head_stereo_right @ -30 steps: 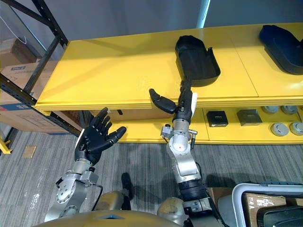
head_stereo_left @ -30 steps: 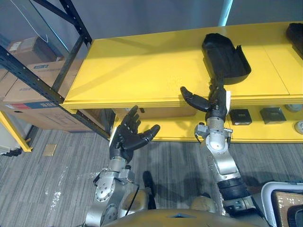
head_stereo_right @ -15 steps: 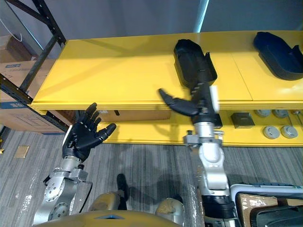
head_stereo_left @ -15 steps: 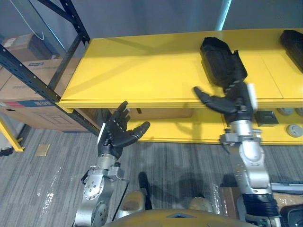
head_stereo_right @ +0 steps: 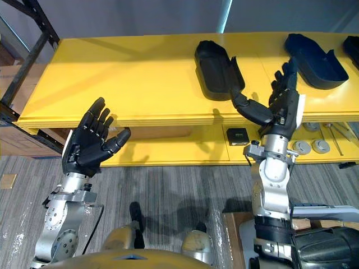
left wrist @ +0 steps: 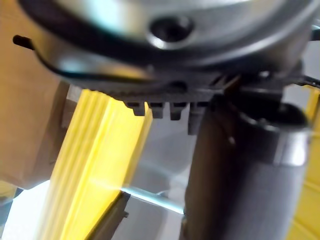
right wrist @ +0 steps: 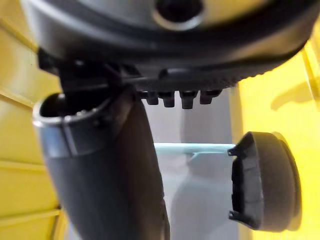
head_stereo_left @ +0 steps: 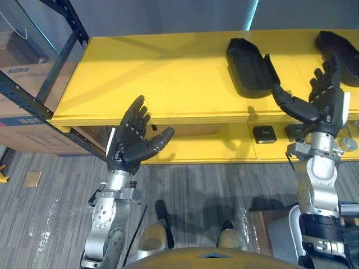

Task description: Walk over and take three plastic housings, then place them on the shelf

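Shifted rightward off the black scoop-shaped plastic housing [head_stereo_right: 216, 70], the right robot hand [head_stereo_right: 283, 109] hovers beside it, fingers spread wide. That housing lies on the broad yellow shelf [head_stereo_right: 129, 78], seemingly placed. The left robot hand [head_stereo_right: 87, 145] is spread and empty.

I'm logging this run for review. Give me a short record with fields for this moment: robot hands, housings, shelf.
left robot hand: open, empty, held up before the shelf edge
right robot hand: open, empty, held up before the shelf
left housing: black, lying on the shelf's top level
right housing: black, same level, further right
yellow shelf: two levels; the lower holds a small black box and round grey parts
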Robot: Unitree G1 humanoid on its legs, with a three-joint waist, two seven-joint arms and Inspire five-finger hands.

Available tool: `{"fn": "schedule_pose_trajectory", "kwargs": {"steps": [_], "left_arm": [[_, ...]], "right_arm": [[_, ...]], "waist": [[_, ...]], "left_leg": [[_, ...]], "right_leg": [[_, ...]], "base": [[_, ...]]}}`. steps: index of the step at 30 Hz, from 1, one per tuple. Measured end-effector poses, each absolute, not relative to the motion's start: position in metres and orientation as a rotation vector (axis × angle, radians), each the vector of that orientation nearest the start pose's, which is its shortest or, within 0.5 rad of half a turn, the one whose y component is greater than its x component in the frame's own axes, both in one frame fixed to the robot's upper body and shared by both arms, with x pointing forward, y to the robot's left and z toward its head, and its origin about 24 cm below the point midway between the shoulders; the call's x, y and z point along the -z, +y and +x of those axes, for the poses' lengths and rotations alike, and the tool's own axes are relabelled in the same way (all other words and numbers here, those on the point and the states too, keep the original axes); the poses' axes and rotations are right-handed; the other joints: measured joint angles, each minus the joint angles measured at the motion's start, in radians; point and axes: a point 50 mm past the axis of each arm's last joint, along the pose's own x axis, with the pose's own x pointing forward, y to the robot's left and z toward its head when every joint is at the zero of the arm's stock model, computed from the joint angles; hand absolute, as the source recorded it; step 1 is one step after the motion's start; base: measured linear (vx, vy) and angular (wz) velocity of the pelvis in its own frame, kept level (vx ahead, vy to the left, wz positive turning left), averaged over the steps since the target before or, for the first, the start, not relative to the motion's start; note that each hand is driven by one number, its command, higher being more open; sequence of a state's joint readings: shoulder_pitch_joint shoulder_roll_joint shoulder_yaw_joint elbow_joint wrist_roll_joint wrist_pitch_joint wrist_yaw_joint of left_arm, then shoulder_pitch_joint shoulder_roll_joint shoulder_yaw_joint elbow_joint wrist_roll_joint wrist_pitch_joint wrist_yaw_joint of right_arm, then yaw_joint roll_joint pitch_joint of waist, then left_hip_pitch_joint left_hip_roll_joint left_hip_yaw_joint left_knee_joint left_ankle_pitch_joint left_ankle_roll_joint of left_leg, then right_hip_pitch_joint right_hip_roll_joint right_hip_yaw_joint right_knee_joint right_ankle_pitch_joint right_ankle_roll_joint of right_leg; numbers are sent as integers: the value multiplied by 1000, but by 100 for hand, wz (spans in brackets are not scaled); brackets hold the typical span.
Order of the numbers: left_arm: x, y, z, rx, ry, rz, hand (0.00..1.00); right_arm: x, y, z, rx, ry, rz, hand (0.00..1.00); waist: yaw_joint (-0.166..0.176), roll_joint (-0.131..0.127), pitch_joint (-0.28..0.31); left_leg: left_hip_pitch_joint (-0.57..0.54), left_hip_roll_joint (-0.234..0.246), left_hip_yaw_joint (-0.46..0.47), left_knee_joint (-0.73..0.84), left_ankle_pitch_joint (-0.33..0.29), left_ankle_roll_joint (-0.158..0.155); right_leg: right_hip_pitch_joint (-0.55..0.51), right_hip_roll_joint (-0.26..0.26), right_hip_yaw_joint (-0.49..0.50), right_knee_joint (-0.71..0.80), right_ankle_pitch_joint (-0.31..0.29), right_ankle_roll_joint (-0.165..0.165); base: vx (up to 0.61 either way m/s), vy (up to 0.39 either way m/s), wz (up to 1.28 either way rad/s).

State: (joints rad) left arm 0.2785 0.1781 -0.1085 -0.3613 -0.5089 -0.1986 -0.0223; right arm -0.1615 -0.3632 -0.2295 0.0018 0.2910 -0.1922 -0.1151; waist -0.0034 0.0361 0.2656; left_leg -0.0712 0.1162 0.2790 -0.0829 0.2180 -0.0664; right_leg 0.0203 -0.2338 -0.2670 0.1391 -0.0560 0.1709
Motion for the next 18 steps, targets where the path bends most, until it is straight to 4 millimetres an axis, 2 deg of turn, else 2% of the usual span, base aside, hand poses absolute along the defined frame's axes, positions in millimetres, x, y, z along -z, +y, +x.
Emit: {"fn": "schedule_pose_trajectory", "kwargs": {"steps": [5, 8, 13, 18], "left_arm": [[-86, 166, 198, 97, -268, -355, 100], [-89, 166, 202, 111, -280, -341, 100], [-92, 167, 204, 116, -294, -338, 100], [-92, 167, 205, 120, -298, -336, 100]], "right_arm": [[-125, -260, 285, 217, -347, -81, 100], [-132, -264, 296, 233, -356, -77, 100], [-155, -270, 306, 241, -410, -110, 100], [-158, -273, 310, 266, -416, -58, 100]], "waist": [[3, 1, 37], [4, 12, 59], [15, 30, 92], [23, 32, 106]], "left_leg": [[-10, -2, -13, 0, 9, 9], [-24, -3, -30, 0, 12, 6], [-28, -2, -39, 0, 13, 4], [-32, -4, -43, 0, 17, 8]], "right_leg": [[-3, 0, -7, 9, 3, 4], [-10, 0, -24, 17, 1, 2], [-14, 0, -29, 23, -2, -1], [-28, -6, -31, 53, -21, -4]], "base": [[8, -14, 6], [-8, -18, 15], [-2, -4, 3], [4, -16, 1]]}}
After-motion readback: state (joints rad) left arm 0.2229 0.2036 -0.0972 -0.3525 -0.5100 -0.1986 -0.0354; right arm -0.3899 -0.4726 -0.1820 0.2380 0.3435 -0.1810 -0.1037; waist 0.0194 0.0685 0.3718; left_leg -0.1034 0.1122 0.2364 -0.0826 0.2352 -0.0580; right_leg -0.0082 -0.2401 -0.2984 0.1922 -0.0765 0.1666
